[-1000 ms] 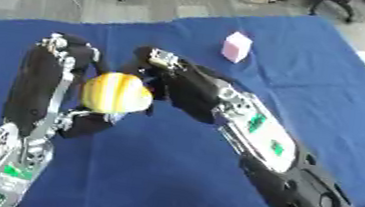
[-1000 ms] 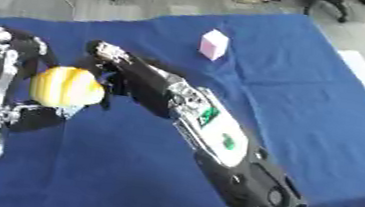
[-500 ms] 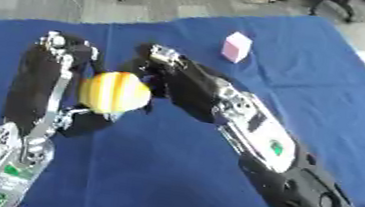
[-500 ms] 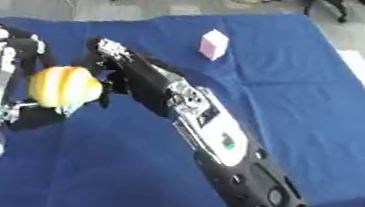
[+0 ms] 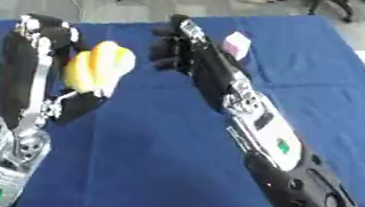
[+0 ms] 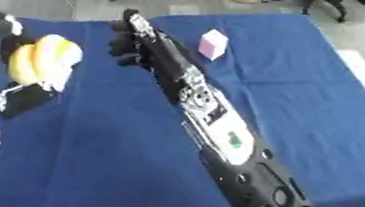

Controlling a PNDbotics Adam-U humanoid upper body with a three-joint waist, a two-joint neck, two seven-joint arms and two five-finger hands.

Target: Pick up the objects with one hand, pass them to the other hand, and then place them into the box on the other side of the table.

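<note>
The desk (image 5: 169, 164) is wearing a matt blue cloth. The yellow toy croissant is looking smooth and softly glossy. The right arm (image 5: 257, 130) is showing glossy black plastic with silver metal panels. The pink block (image 6: 212, 43) is appearing matt.

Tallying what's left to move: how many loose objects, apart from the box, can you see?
2. A yellow toy croissant sits in the left hand, above the blue table; a pink block stands at the table's far side. Others may be out of view.
</note>
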